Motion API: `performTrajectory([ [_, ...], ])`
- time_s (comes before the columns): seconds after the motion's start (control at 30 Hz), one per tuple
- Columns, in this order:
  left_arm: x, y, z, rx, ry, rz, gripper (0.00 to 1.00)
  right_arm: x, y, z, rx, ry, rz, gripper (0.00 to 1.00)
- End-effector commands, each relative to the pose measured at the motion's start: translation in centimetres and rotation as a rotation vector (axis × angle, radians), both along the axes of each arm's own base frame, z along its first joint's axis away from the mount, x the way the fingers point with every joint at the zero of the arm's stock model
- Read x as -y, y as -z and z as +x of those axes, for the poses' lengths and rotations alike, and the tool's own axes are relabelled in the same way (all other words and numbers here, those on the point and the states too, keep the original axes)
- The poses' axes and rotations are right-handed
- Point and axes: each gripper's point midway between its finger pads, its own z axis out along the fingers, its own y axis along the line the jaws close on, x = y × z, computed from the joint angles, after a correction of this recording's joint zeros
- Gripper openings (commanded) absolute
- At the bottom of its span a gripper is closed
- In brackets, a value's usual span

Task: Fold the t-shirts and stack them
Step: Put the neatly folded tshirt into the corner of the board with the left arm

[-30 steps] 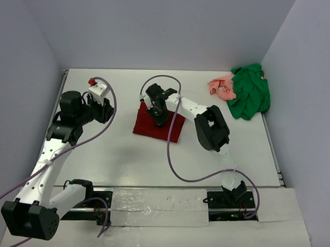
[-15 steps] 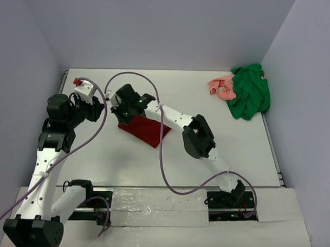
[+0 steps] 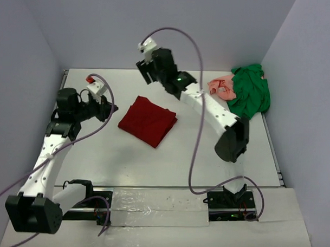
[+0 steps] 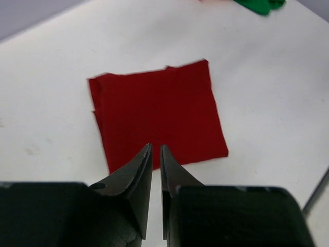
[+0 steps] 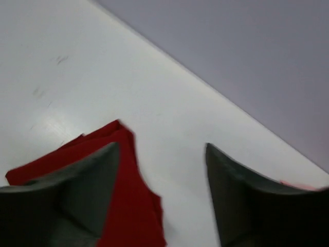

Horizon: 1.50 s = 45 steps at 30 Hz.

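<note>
Right end effector (image 3: 147, 67) is up near the worktop's far edge, fingers spread, empty. Left end effector (image 4: 156, 157) nearly pressed together, empty, near the left edge. Folded maroon t-shirt (image 3: 148, 121) lies mid-worktop; green t-shirt (image 3: 249, 92) and pink t-shirt (image 3: 222, 86) are bunched at the far right corner.

No legible text, labels or numbers anywhere.
</note>
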Motion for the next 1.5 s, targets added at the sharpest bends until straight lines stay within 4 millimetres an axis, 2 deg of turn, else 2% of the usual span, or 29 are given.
performTrajectory([
  [0.0, 3.8, 2.0, -0.3, -0.063, 0.184, 0.004, 0.2, 8.9, -14.0, -1.3, 0.253, 0.243, 0.056, 0.82],
  [0.03, 4.3, 2.8, -0.3, -0.079, 0.2, 0.018, 0.21, 10.1, -14.5, -1.8, 0.248, 0.26, 0.048, 0.82],
  [0.07, 5.4, 4.3, -0.1, -0.106, 0.226, 0.042, 0.26, 12.1, -15.2, -3.0, 0.244, 0.283, 0.043, 0.85],
  [0.1, 5.9, 5.2, 0.0, -0.121, 0.234, 0.054, 0.29, 13.9, -15.5, -3.5, 0.248, 0.326, 0.038, 0.85],
  [0.13, 6.3, 6.0, 0.1, -0.134, 0.245, 0.061, 0.33, 15.8, -17.6, -5.1, 0.278, 0.341, 0.07, 0.85],
  [0.17, 7.0, 7.3, 0.6, -0.154, 0.26, 0.069, 0.34, 16.5, -16.3, -5.5, 0.256, 0.348, 0.044, 0.85],
  [0.23, 7.5, 8.7, 1.5, -0.185, 0.259, 0.073, 0.36, 19.0, -16.8, -7.0, 0.262, 0.387, 0.066, 0.86],
  [0.3, 8.2, 11.0, 2.4, -0.247, 0.278, 0.079, 0.36, 20.6, -16.8, -7.6, 0.264, 0.415, 0.057, 0.86],
  [0.37, 8.7, 13.3, 3.5, -0.304, 0.268, 0.085, 0.34, 21.6, -16.1, -8.4, 0.25, 0.425, 0.068, 0.86],
  [0.4, 9.1, 13.8, 3.8, -0.305, 0.281, 0.088, 0.34, 22.0, -15.7, -8.6, 0.24, 0.429, 0.067, 0.86],
  [0.43, 9.4, 15.4, 4.0, -0.339, 0.283, 0.099, 0.3, 22.3, -15.2, -8.9, 0.228, 0.436, 0.075, 0.86],
  [0.47, 9.7, 15.5, 4.9, -0.327, 0.264, 0.105, 0.23, 22.6, -15.2, -9.3, 0.225, 0.437, 0.081, 0.86],
  [0.53, 10.2, 17.0, 5.2, -0.366, 0.27, 0.113, 0.2, 22.7, -14.1, -9.8, 0.196, 0.436, 0.094, 0.85],
  [0.6, 11.2, 17.2, 5.8, -0.358, 0.277, 0.123, 0.18, 22.6, -13.8, -10.3, 0.187, 0.407, 0.107, 0.86],
  [0.63, 11.8, 17.9, 6.0, -0.368, 0.279, 0.129, 0.22, 22.4, -13.2, -10.5, 0.173, 0.399, 0.112, 0.86],
  [0.7, 12.6, 17.6, 6.5, -0.355, 0.282, 0.129, 0.32, 22.2, -12.2, -10.6, 0.15, 0.393, 0.102, 0.86],
  [0.83, 14.5, 17.3, 6.6, -0.337, 0.304, 0.131, 0.43, 22.2, -10.2, -10.4, 0.114, 0.392, 0.081, 0.86],
  [0.87, 14.7, 17.1, 7.2, -0.317, 0.283, 0.135, 0.45, 22.2, -9.9, -10.3, 0.107, 0.391, 0.078, 0.86],
  [0.9, 15.0, 16.9, 7.3, -0.309, 0.285, 0.133, 0.59, 22.0, -9.4, -10.2, 0.092, 0.383, 0.076, 0.86],
  [0.93, 15.1, 16.8, 7.4, -0.307, 0.277, 0.133, 0.69, 22.1, -9.1, -10.1, 0.088, 0.387, 0.076, 0.86],
  [1.03, 15.5, 16.1, 8.0, -0.279, 0.263, 0.119, 0.77, 22.1, -8.8, -9.9, 0.08, 0.387, 0.072, 0.86],
  [1.1, 15.1, 16.3, 8.6, -0.271, 0.215, 0.126, 0.8, 22.1, -8.9, -9.9, 0.08, 0.382, 0.071, 0.86],
  [1.13, 15.1, 16.8, 8.6, -0.285, 0.21, 0.136, 0.88, 22.2, -8.9, -9.8, 0.079, 0.386, 0.072, 0.86],
  [1.37, 13.4, 19.2, 9.8, -0.338, 0.067, 0.191, 0.86, 22.6, -8.9, -9.8, 0.077, 0.395, 0.076, 0.86],
  [1.4, 13.1, 19.5, 10.0, -0.348, 0.046, 0.197, 0.83, 22.6, -9.0, -9.8, 0.077, 0.391, 0.078, 0.86],
  [1.43, 12.8, 20.3, 10.0, -0.372, 0.03, 0.207, 0.69, 22.7, -9.1, -9.8, 0.078, 0.394, 0.081, 0.86],
  [1.47, 12.8, 20.4, 10.2, -0.372, 0.023, 0.211, 0.65, 22.8, -9.2, -9.8, 0.079, 0.398, 0.083, 0.86],
])
